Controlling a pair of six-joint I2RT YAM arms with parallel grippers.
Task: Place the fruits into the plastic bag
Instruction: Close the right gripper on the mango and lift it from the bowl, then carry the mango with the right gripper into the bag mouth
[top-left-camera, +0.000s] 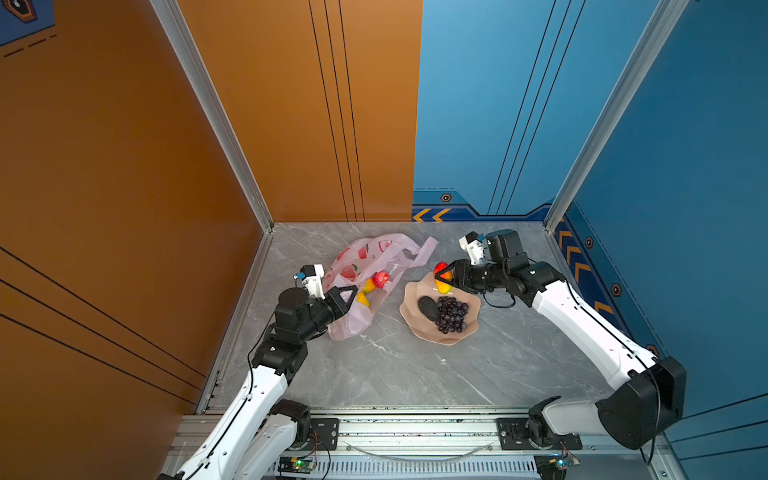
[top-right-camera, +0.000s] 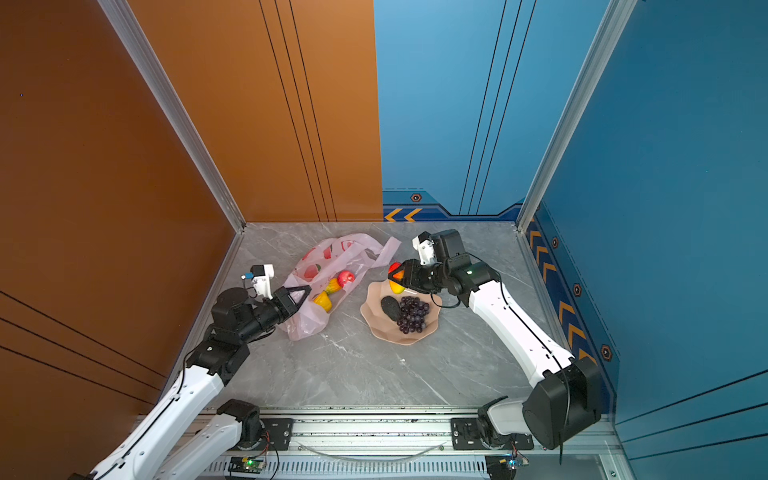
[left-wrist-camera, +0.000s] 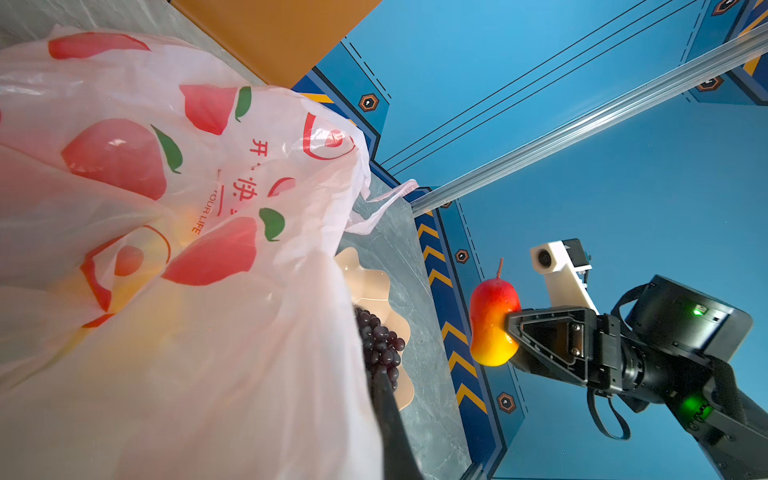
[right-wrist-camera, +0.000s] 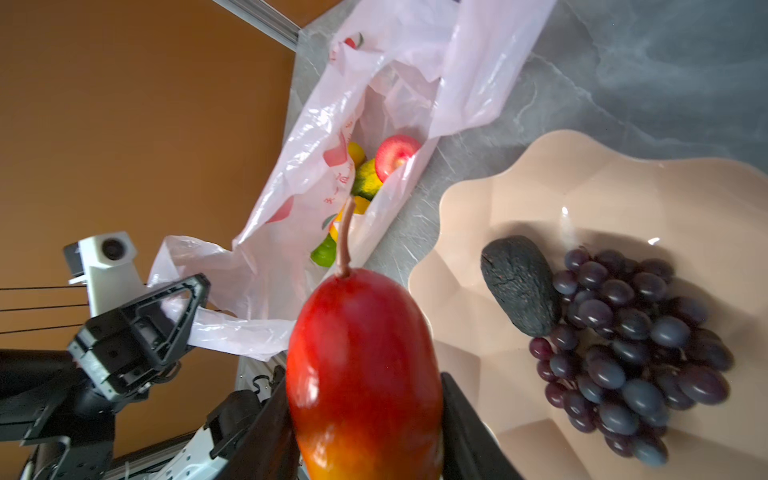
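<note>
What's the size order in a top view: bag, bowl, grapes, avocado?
1. bag
2. bowl
3. grapes
4. avocado
All lie on the table at much the same distance from the camera, so the order looks safe.

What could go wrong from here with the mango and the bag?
The right pincer grips the glossy mango by its sides; it could slip out in transit.
The left pincer lifts only one edge of the plastic bag, so the mouth looks narrow; the mango may catch the rim or nudge out the apple lying near it.
</note>
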